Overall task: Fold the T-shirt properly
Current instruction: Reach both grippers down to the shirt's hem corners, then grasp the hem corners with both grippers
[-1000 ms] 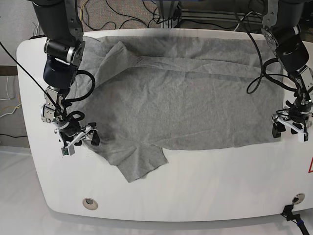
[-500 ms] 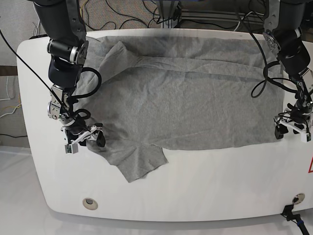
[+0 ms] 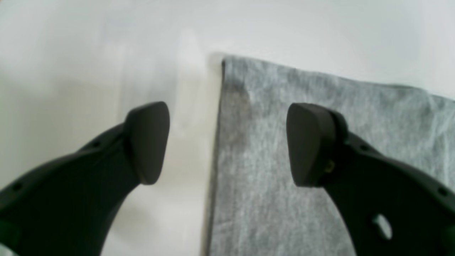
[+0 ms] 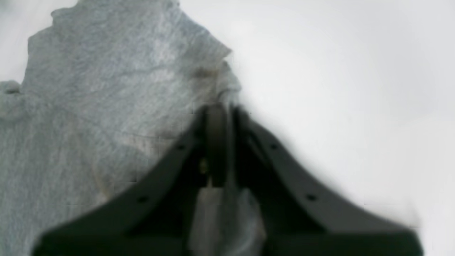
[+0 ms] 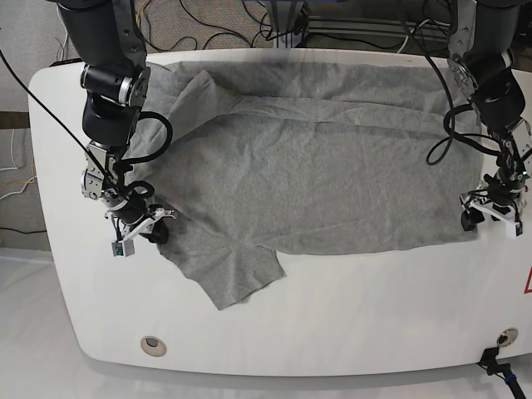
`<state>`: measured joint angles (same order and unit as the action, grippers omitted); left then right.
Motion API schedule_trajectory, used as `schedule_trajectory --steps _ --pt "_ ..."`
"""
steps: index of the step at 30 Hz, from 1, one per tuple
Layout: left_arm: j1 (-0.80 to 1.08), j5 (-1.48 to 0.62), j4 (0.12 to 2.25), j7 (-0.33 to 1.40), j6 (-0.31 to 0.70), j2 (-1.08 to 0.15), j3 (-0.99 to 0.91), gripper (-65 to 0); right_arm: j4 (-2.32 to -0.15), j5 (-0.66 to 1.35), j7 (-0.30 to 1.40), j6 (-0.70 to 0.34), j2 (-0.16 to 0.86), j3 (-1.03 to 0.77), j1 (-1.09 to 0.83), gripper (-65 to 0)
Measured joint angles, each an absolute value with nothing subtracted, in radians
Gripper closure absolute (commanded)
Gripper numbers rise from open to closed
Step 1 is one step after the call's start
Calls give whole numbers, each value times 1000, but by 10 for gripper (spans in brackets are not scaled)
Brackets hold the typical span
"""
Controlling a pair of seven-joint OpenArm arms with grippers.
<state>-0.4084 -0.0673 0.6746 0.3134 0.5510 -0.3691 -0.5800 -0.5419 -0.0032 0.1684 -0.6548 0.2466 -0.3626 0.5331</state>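
Since a second ago the right gripper (image 4: 218, 117) has pinched its jaws onto the wrinkled heather-grey cotton T-shirt (image 5: 316, 174) at the sleeve edge, while the left gripper (image 3: 227, 142) straddles the hem corner on the white worktop (image 5: 374, 316), jaws spread, seemingly readying a two-handed fold.

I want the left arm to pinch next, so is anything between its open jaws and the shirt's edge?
Nothing visible blocks it. The left gripper is open astride the T-shirt edge near a corner, one finger over bare table, the other over cloth. The right gripper is already shut on the T-shirt at its own side.
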Motion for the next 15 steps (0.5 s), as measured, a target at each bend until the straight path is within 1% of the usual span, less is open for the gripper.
schedule_trajectory --steps 5,8,15 --pt "-415 -67 670 313 550 -369 -580 -487 -542 -3 168 -655 247 -363 532 0" --pt "-415 -67 670 313 516 -369 -581 -487 -542 -3 168 -655 247 -363 532 0" --pt "-421 -75 625 290 513 -369 -582 -485 -542 5 157 -655 247 -363 519 0"
